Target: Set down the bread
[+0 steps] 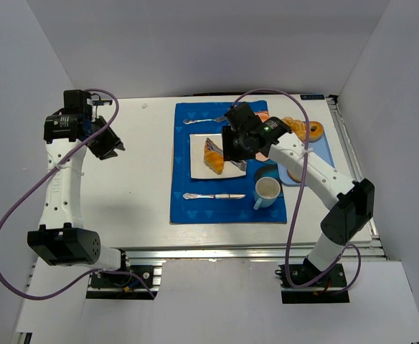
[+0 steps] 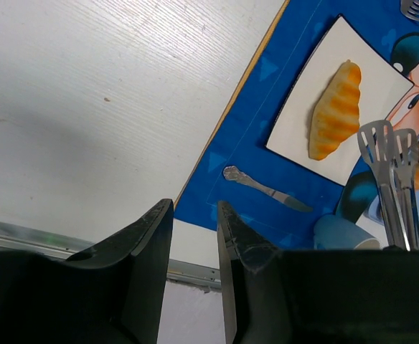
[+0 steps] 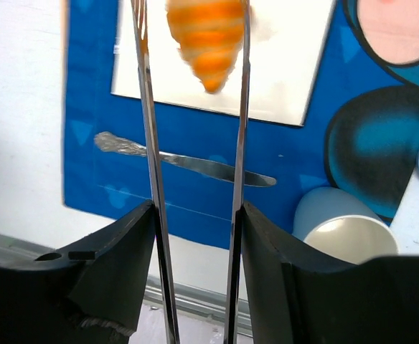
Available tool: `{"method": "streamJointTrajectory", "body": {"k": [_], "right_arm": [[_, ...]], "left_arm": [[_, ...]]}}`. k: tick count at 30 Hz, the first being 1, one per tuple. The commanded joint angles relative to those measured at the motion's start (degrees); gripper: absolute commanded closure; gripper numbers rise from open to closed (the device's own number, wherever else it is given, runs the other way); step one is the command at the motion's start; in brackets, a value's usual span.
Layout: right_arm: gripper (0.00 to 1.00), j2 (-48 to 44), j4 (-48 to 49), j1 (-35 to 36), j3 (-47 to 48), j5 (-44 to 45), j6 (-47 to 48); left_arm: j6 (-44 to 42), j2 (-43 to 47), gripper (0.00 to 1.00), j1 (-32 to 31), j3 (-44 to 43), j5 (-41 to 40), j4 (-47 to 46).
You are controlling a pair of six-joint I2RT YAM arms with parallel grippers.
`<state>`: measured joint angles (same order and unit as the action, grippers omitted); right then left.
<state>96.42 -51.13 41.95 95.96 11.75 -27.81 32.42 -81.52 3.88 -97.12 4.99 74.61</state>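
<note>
Your right hand (image 3: 196,208) is clamped on the tongs (image 3: 146,107). The two tongs arms run out from between its fingers and stand apart. The bread (image 3: 206,36) lies out past the hand, near the far ends of the tongs, flat on the white plate (image 3: 288,79). It sits between the two tongs arms, close to one of them. You cannot see the tongs ends from this hand, so I cannot tell if they touch the bread.

Your left hand (image 2: 194,206) is far off to the side, up over the bare desk (image 2: 87,107). Its fingers are apart and hold nothing. It has no job right now.

I think you are at the end of the putting-down step. The bread looks like it rests on the plate by itself.

For the next move, keep the tongs wide. Lift the right hand straight up, away from the plate. Do not swing sideways, or a tongs arm may bump the bread and roll it off. Just under the hand lies a knife (image 3: 188,163), and a cup (image 3: 346,240) stands by its side. Rise well above both before you pull back.
</note>
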Motion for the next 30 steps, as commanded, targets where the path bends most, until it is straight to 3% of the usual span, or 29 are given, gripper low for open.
{"method": "streamJointTrajectory", "body": {"k": [1,8,15,21,30], "right_arm": [[0.45,-2.9,-0.4,3.2,5.1,0.5,0.2],[0.46,6.0,-2.1,14.3,19.9,3.1,-3.8],[0.45,14.5,4.5,21.1,23.1,5.5,-10.0],[0.48,26.1,9.8,25.5,31.5,7.2,-14.2],[0.48,39.1,16.1,27.7,30.9,5.5,-21.7]], "left_arm": [[0.6,1.5,0.58,-0.5,-1.1,-3.0,0.7],[3.3,1.7,0.58,-0.4,-3.2,-3.2,-1.0],[5.8,3.6,0.59,-0.4,-8.2,-15.3,3.0],[10.3,8.0,0.58,-0.4,-7.8,-15.4,2.3],[9.1,11.0,0.58,-0.4,-6.7,-13.7,2.7]]}}
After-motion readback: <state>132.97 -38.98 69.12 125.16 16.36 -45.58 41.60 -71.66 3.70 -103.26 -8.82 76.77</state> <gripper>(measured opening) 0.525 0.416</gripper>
